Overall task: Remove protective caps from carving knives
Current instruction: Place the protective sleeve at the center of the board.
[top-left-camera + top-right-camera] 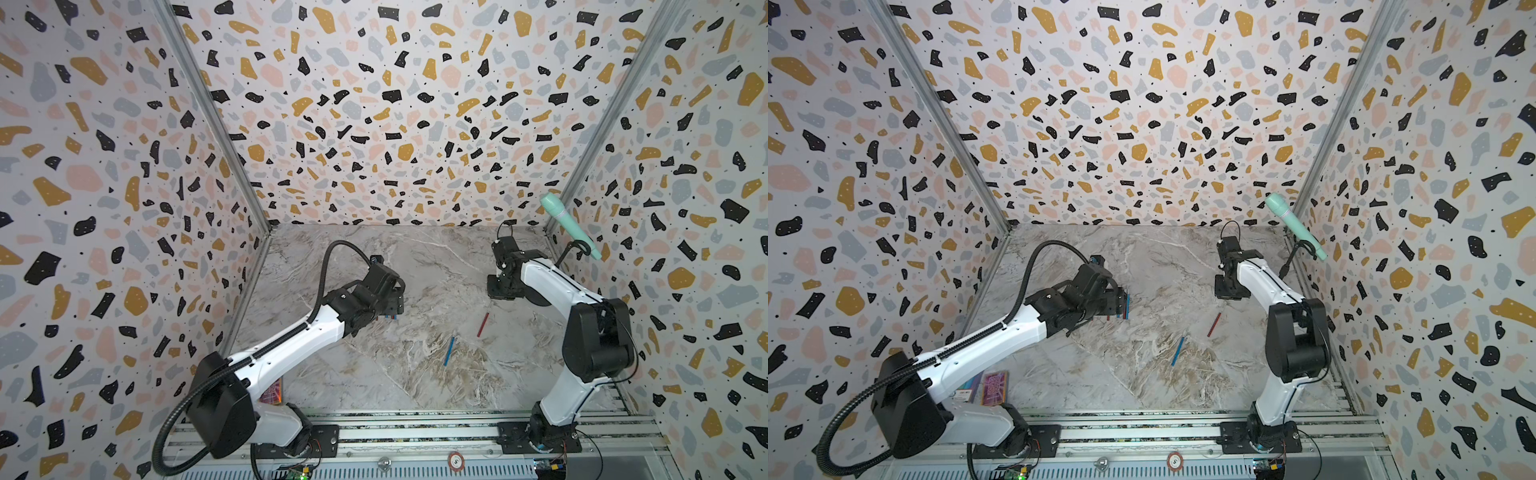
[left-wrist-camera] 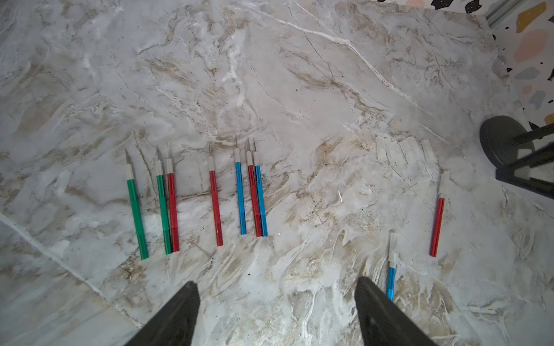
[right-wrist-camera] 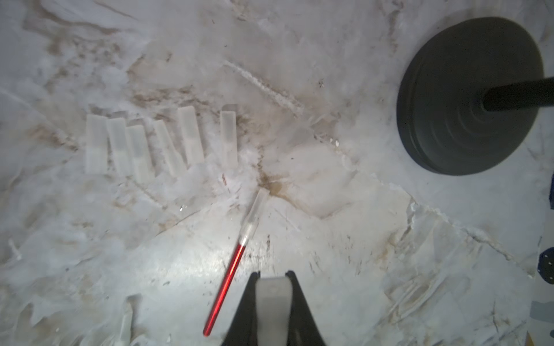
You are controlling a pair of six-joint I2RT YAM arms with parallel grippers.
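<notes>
The left fingers (image 2: 180, 314) stand spread wide, holding nothing, over a row of seven bare-bladed red, blue and green carving knives (image 2: 215, 206). The right fingers (image 3: 242, 311) are pressed together on a pale translucent plastic cap (image 3: 272, 295), near six loose clear caps (image 3: 192, 137). Right of centre in both top views, a capped blue knife (image 1: 449, 351) and a capped red knife (image 1: 483, 324) lie apart on the grey marble-patterned worktop (image 1: 415, 386), enclosed by terrazzo-patterned walls (image 1: 374, 104).

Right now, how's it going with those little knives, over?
Left pincer open, empty. Right pincer shut on clear cap. Seven knives bare; blue knife, red knife capped. Nothing blocking them.
</notes>
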